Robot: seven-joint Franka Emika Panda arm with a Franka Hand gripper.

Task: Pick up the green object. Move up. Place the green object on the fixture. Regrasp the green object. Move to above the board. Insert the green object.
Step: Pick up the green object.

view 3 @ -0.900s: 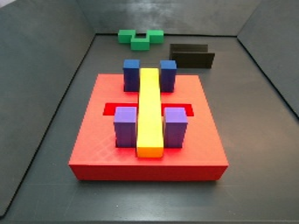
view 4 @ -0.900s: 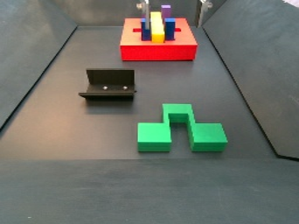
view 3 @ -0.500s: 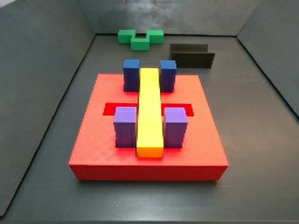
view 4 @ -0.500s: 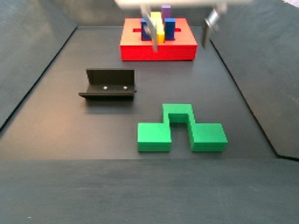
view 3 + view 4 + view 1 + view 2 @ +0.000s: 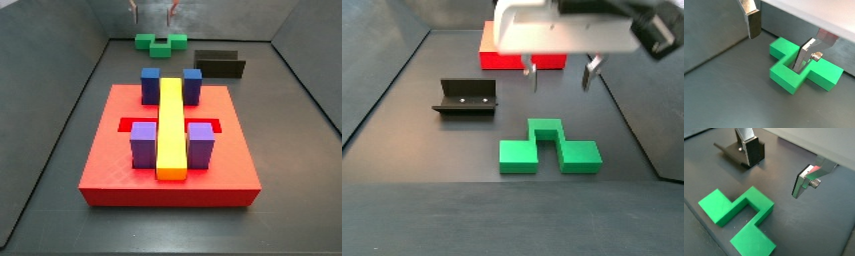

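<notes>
Going left to right in a side view, the fixture (image 5: pixel 466 97) stands empty toward the left edge of the floor. The green object (image 5: pixel 548 148) lies flat on the floor just right of the middle, near the front. The gripper (image 5: pixel 559 76) hangs over it, a little behind, below its pale wrist housing. The board (image 5: pixel 523 54) sits at the far end with its blue and purple posts and yellow bar.

The gripper is wide open and holds nothing. In a wrist view the green object (image 5: pixel 803 71) lies beneath it, one finger (image 5: pixel 753 22) clear of the piece and the other finger (image 5: pixel 805 54) over the notch, neither visibly touching it.

As I judge it, the task is at its very first step. The green object is not yet grasped, so the lift, the rest on the fixture, the regrasp, the carry over the board and the insertion are all left.

Against the earlier side view, the arm has come down from higher up to a place above the green object. The green object, fixture and board have not shifted.
</notes>
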